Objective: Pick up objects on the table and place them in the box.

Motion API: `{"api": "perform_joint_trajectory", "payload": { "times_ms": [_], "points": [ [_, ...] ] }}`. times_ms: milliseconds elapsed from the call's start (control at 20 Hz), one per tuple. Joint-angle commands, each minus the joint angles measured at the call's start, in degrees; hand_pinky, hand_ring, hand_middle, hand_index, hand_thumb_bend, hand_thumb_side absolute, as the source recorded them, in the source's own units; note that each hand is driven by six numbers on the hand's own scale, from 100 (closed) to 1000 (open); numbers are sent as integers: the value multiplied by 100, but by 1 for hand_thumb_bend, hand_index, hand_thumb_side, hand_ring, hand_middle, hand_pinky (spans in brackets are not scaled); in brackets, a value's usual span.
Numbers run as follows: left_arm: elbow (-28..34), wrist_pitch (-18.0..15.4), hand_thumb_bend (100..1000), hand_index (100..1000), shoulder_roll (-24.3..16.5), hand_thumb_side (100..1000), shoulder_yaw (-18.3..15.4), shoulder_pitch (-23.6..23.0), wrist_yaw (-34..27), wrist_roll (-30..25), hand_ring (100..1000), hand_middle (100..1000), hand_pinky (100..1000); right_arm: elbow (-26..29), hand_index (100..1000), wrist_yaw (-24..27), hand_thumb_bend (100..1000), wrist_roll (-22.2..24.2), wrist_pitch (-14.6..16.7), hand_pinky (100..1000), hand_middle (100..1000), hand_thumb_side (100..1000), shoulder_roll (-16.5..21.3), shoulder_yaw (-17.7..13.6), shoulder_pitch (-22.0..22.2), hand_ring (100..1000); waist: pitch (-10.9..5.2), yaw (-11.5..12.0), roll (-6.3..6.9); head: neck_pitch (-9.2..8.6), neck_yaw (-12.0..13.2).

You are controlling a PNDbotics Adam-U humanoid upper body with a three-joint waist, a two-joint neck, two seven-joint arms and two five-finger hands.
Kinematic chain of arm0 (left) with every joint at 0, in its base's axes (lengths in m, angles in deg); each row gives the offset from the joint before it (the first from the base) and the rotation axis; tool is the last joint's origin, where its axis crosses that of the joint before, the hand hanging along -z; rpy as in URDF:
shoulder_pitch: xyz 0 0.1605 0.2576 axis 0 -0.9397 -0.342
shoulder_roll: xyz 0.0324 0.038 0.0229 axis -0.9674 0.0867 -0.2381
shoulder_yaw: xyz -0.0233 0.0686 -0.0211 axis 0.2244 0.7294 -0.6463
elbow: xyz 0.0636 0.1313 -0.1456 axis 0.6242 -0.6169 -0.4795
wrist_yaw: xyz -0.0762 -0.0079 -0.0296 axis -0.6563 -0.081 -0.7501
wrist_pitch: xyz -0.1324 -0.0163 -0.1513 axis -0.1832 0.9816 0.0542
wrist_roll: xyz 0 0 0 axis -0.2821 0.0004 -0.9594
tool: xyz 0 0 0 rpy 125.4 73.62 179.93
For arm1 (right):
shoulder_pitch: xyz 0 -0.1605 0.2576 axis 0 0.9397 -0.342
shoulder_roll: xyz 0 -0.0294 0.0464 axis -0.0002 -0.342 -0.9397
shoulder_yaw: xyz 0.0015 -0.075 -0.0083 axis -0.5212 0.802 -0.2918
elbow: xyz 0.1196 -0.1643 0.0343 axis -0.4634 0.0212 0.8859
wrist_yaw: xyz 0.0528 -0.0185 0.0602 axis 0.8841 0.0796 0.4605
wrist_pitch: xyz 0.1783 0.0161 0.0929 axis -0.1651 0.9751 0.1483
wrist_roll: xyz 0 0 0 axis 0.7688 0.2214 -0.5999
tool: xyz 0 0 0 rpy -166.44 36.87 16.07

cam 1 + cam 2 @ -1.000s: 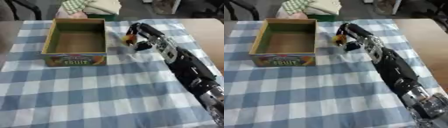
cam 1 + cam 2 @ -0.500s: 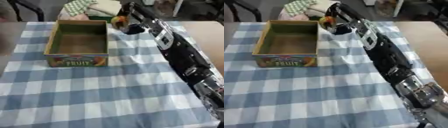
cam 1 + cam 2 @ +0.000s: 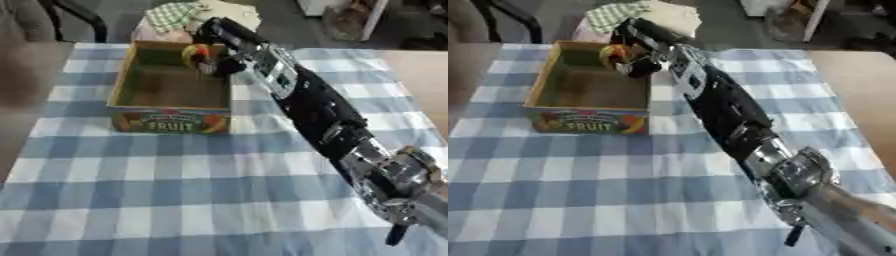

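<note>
Box (image 3: 171, 95) sits open on the checked cloth; my right hand (image 3: 217, 59) hangs over its far right corner, fingers curled round a small yellow-and-red object (image 3: 194, 53). I should lower it inside the walls before letting go, so it cannot bounce out.

The small thing (image 3: 196, 54) held over the box (image 3: 171, 121) is too blurred to be made out, just yellow and red. The right hand (image 3: 220, 61) fingers are partly covered by it. The arm is cut off at the bottom right edge.
</note>
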Motion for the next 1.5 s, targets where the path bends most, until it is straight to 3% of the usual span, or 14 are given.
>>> {"api": "perform_joint_trajectory", "payload": {
  "times_ms": [50, 250, 350, 400, 450, 550, 700, 950, 1100, 1200, 1500],
  "points": [
    [88, -7, 557, 602, -38, 415, 18, 109, -29, -46, 583, 503, 713, -200, 482, -340, 100, -77, 66, 665, 298, 100, -60, -82, -147, 534, -54, 28, 40, -70, -89],
    [91, -6, 559, 603, -28, 416, 26, 122, -25, -71, 583, 503, 714, -334, 588, -628, 100, -176, 172, 676, 390, 100, -185, -70, -110, 555, -11, 29, 35, -72, -106],
    [92, -5, 559, 603, -26, 416, 25, 124, -22, -79, 583, 503, 714, -336, 684, -747, 100, -194, 222, 689, 469, 100, -211, -51, -98, 578, -1, 23, 33, -71, -104],
    [92, -4, 559, 603, -26, 416, 24, 124, -21, -81, 583, 503, 714, -329, 772, -789, 100, -207, 238, 711, 585, 213, -216, -51, -98, 625, 1, 19, 33, -71, -104],
    [92, -4, 559, 603, -28, 417, 22, 123, -19, -82, 583, 503, 714, -296, 803, -830, 100, -235, 252, 721, 630, 261, -209, -49, -103, 646, 1, 12, 32, -73, -103],
    [91, -3, 559, 603, -32, 417, 16, 118, -18, -80, 583, 503, 714, -217, 886, -863, 190, -317, 255, 756, 765, 365, -193, -55, -114, 709, 1, -2, 28, -82, -96],
    [92, -2, 559, 603, -35, 417, 8, 116, -17, -77, 583, 503, 714, -94, 936, -848, 268, -381, 242, 767, 849, 426, -152, -43, -129, 726, -1, -32, 22, -99, -77],
    [99, -2, 560, 602, -51, 417, -22, 108, -14, -53, 583, 503, 714, 217, 924, -635, 232, -402, 276, 759, 830, 342, -13, 7, -126, 716, 11, -140, 23, -139, -17],
    [103, -1, 560, 602, -81, 417, -73, 78, -8, -6, 583, 503, 714, 661, 907, -171, 154, -375, 293, 751, 790, 277, 244, 103, -26, 698, 27, -287, 10, -153, 83],
    [106, 2, 562, 602, -95, 407, -105, 57, -1, 25, 583, 503, 714, 1052, 891, 378, 100, -321, 210, 742, 743, 260, 469, 154, 121, 672, 43, -420, -5, -165, 142],
    [117, 15, 560, 601, -115, 418, -198, -3, 19, 112, 583, 502, 715, 2400, 862, 2479, 100, -133, -480, 723, 670, 267, 1272, 49, 1045, 626, 85, -772, -29, -207, 335]
  ]
}}
